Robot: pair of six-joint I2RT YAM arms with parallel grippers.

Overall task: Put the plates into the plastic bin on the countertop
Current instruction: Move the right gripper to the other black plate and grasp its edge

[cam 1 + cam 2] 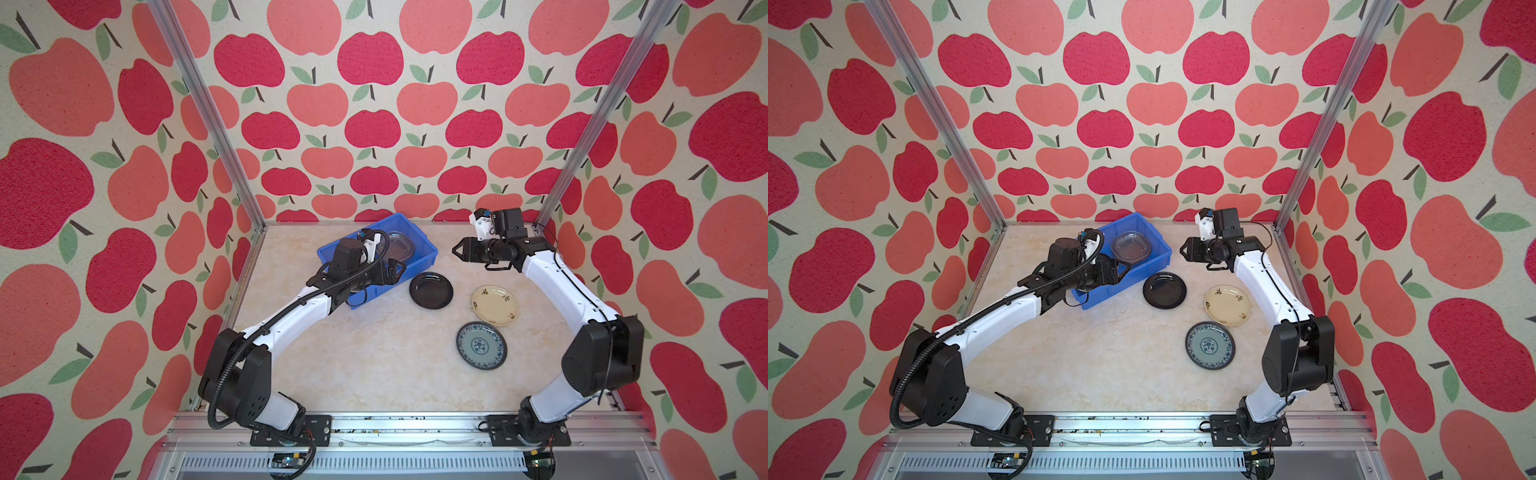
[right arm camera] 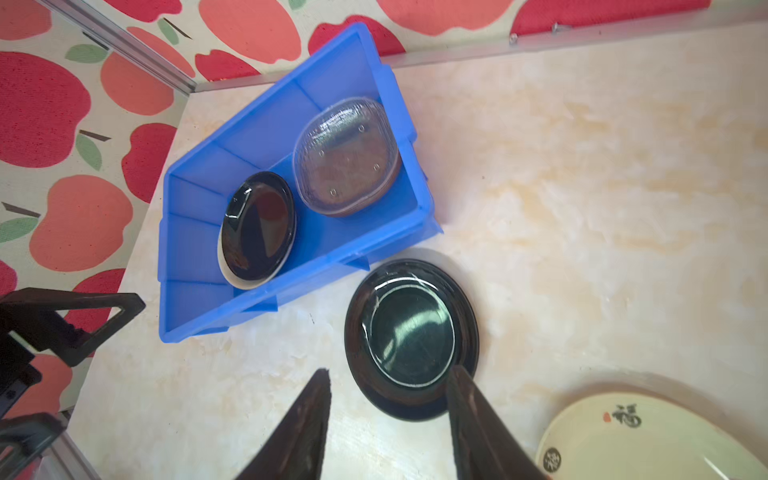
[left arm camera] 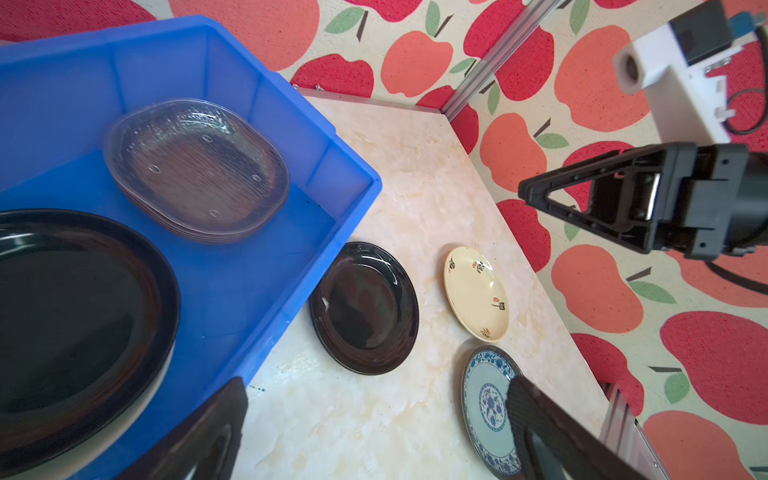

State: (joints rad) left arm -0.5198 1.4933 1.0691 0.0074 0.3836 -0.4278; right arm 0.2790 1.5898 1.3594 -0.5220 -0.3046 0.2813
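1. In both top views most of the plastic bin (image 1: 424,244) is covered by the left arm (image 1: 291,313); only a stack of clear glass plates (image 1: 1130,246) is seen inside it there
2. The black plate in the bin (image 2: 259,224) is shown by the wrist views alone; it is laid on a pale plate (image 2: 227,270) of which just a rim sliver is exposed, and the glass stack cannot be counted
3. The cream plate (image 1: 495,305) is cut off by the picture edge in the right wrist view, and the blue-white plate (image 1: 482,345) is partly masked by a finger (image 3: 540,415) in the left wrist view
4. The bin is moulded in bright blue plastic, rectangular, low-walled, with a flanged rim; the glass plates are rounded squares with a ridged texture; the loose black plate (image 1: 431,290) is round and glossy; the countertop (image 1: 365,365) is flat, marbled beige
5. The left gripper (image 1: 395,269) is held over the bin's near-right wall, fingers spread wide, nothing between them; the right gripper (image 1: 456,249) is raised over bare countertop right of the bin, fingers parted, nothing grasped
6. The bin is set askew at the back left, one corner near the apple-patterned wall (image 1: 374,124); the loose black plate is found just beside its near-right corner, contact not discernible; the three loose plates are on the right half, the cream and blue-white ones nearly touching, and the front and middle are left bare
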